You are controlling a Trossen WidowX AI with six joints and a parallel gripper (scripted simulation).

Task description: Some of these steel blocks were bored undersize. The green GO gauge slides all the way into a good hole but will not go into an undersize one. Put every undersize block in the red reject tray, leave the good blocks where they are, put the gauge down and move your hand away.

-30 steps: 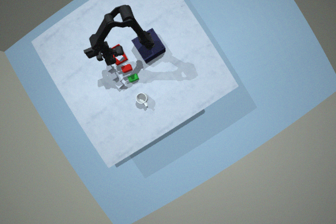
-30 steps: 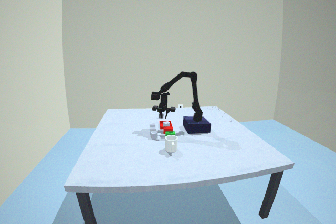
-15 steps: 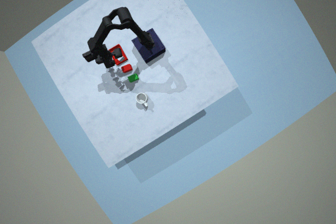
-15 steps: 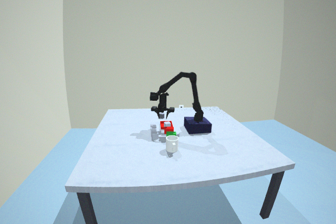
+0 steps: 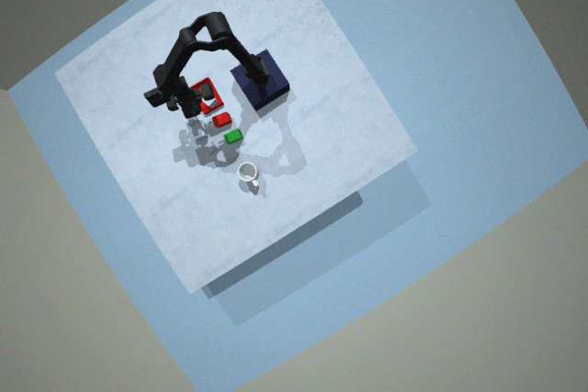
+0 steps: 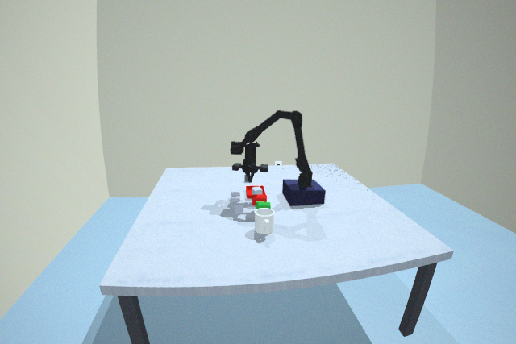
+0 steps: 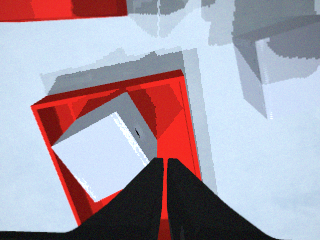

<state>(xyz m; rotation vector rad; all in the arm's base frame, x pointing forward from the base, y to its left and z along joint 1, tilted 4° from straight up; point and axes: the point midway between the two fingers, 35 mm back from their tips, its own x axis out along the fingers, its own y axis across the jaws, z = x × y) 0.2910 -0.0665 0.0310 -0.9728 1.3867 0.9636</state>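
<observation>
Since rejects belong in the red tray, the steel block inside it was presumably judged undersize. From the top, the green gauge lies beyond the red piece from the tray, probably set down between tests. The exterior view alone reveals the hand's height above the tray. Only the wrist view plainly shows its fingers clenched on nothing, and the block tilted; the gauge is out of sight.

Dark pincer beside red tray, apparently above the table
</observation>
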